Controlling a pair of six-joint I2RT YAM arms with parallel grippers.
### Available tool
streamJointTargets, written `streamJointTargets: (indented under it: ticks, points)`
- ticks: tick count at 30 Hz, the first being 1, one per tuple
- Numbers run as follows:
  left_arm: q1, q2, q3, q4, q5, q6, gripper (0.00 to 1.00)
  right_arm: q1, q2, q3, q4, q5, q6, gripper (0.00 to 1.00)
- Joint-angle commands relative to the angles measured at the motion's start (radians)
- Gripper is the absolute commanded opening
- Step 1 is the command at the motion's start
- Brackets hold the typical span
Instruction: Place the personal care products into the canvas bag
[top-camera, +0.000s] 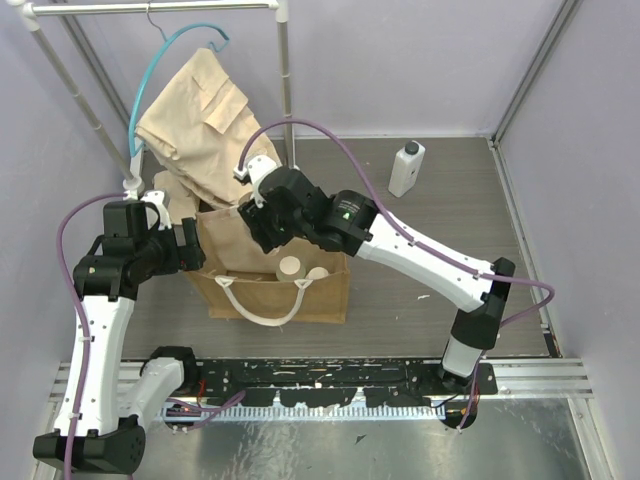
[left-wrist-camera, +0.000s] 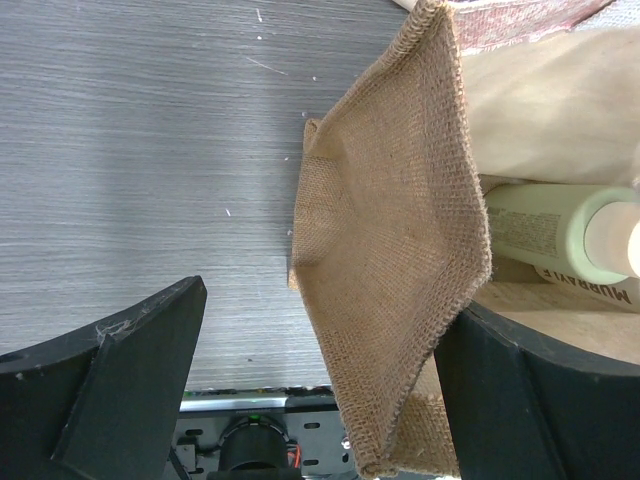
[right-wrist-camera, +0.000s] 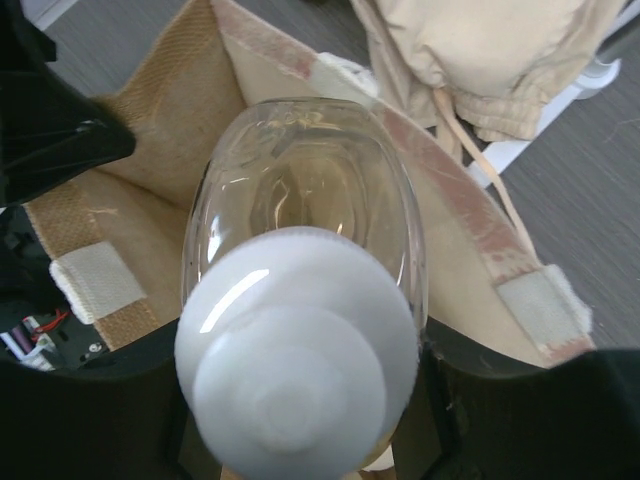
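Observation:
The tan canvas bag (top-camera: 300, 300) stands open between the arms. My right gripper (top-camera: 262, 225) is shut on the clear bottle (right-wrist-camera: 300, 190) with a white cap (right-wrist-camera: 300, 350) and holds it upright over the bag's opening (right-wrist-camera: 130, 200). My left gripper (top-camera: 193, 245) is open, its jaws on either side of the bag's left wall (left-wrist-camera: 390, 250); the fabric lies against the right finger (left-wrist-camera: 540, 400). The olive-green bottle (left-wrist-camera: 540, 235) stands inside the bag. Two cream caps (top-camera: 290, 266) show in the bag from above. The flat white bottle with a black cap (top-camera: 406, 167) stands on the table at the back right.
A beige garment (top-camera: 200, 110) on a teal hanger hangs from a metal rack (top-camera: 285, 70) just behind the bag. Lilac walls close in the table's back and sides. A black rail (top-camera: 330, 385) runs along the near edge.

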Motion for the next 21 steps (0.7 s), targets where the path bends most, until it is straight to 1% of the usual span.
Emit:
streamJointTargets:
  ticks: [1,6,12,21]
  points:
    - [-0.002,-0.001,0.016,0.013,-0.003,0.014,0.98,0.024,-0.023,0.055,0.180,-0.056,0.046,0.01]
    - [-0.002,-0.008,0.016,0.011,-0.003,0.015,0.98,0.052,-0.015,0.027,0.177,-0.082,0.077,0.01]
    - [-0.002,-0.011,0.012,0.012,-0.001,0.015,0.98,0.055,-0.020,-0.059,0.194,-0.070,0.099,0.01]
    - [-0.001,-0.016,0.014,0.012,0.002,0.012,0.98,0.054,0.063,-0.132,0.179,-0.023,0.084,0.01]
